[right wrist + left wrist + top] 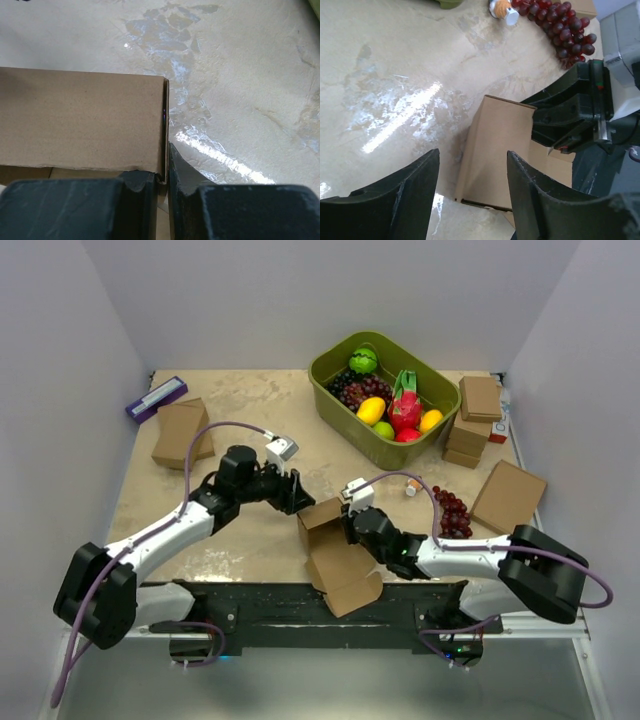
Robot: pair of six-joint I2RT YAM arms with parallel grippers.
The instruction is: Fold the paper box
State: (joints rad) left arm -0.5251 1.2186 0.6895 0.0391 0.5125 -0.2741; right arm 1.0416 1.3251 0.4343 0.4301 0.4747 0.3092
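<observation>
**What the cameras lose**

In the right wrist view, the paper box (pixel 80 120) runs off the left edge, its lower rim hidden behind the right gripper (pixel 164 176). The left wrist view crops the grapes (pixel 570 35). The small orange-white item (pixel 502 9) beside them is unidentifiable.

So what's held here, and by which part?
The right gripper pinches the paper box by an upright wall's edge; the left gripper holds nothing.

The paper box (pixel 80 115) is brown cardboard, matt and faintly fibrous. The tabletop (pixel 240 420) is smooth mottled beige, glossy enough to throw white glare, and the bin (pixel 375 450) at one o'clock is smooth olive plastic. The left hand (pixel 472 172) and right hand (pixel 167 157) are matt black plastic.
</observation>
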